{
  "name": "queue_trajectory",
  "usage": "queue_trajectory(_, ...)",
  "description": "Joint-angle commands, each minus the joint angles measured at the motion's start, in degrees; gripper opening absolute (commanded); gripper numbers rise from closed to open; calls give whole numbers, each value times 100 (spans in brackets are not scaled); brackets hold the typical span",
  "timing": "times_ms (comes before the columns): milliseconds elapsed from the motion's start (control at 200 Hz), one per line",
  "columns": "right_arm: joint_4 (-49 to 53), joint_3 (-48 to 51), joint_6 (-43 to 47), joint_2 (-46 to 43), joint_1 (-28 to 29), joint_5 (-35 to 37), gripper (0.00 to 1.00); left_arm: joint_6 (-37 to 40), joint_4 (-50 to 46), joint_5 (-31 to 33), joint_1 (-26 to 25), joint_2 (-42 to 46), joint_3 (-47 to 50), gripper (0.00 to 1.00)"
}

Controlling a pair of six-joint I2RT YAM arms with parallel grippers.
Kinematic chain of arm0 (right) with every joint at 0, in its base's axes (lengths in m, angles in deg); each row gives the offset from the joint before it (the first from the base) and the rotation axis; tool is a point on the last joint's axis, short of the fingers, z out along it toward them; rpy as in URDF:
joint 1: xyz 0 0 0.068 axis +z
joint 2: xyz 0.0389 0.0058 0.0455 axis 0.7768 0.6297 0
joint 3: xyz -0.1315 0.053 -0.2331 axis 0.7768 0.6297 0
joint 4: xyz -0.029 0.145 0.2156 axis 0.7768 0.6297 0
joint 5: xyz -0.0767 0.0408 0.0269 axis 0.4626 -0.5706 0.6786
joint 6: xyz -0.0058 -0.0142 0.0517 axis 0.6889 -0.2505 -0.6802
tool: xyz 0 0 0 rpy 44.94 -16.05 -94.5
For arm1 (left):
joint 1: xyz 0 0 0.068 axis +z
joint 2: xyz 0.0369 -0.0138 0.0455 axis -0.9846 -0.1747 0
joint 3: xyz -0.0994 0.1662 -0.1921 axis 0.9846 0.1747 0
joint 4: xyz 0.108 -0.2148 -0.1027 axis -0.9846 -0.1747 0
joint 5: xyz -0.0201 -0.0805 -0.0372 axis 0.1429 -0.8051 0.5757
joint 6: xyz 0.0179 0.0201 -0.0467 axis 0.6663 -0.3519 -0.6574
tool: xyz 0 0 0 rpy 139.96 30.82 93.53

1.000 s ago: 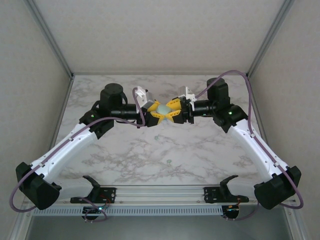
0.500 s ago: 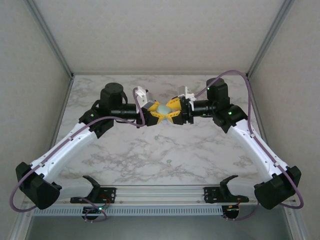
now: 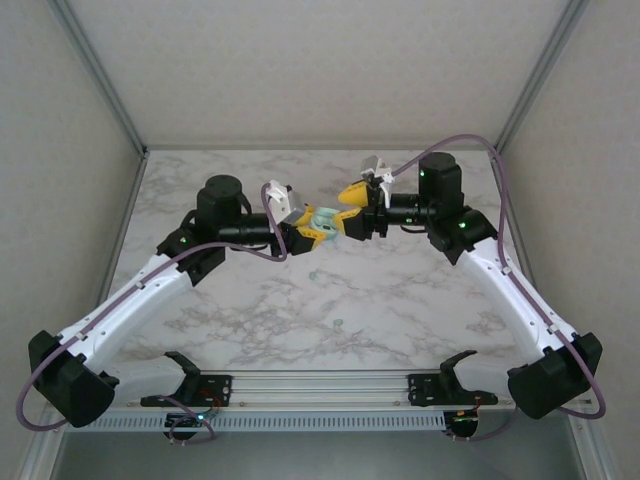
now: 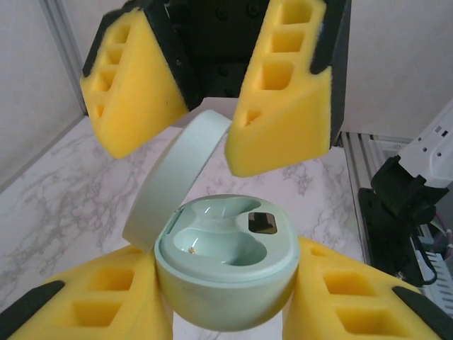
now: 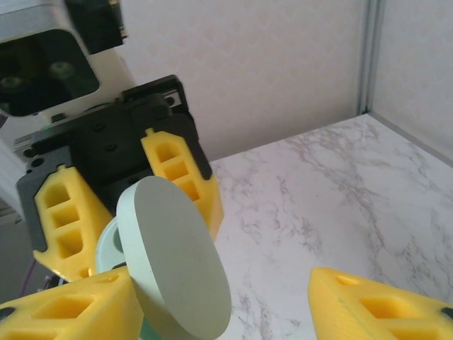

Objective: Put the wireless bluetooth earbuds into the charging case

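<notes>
No writing, label, brand mark, number or sign can be read anywhere. The mint-green case [image 4: 226, 283] is plain, its small dark window [image 4: 262, 222] shows no characters, and the marble tabletop [image 3: 400, 290] is unmarked.
</notes>
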Motion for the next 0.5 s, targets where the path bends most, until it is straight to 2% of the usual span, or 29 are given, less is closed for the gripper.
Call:
queue_trajectory(0, -128, -275, -544, 63, -37, 442, 64, -290, 610, 22, -20, 205, 138, 21)
queue_trajectory(115, -110, -384, -882, 62, -42, 789, 67, -637, 1041, 300, -20, 248, 320, 21)
queue_trajectory(340, -62, -570, -1430, -144, -37, 528, 75, -1270, 1905, 1194, -20, 319, 772, 21)
queue_trajectory(496, 455, -659, -1574, -378, -42, 1505, 77, -1568, 2377, 1462, -3, 339, 1022, 20)
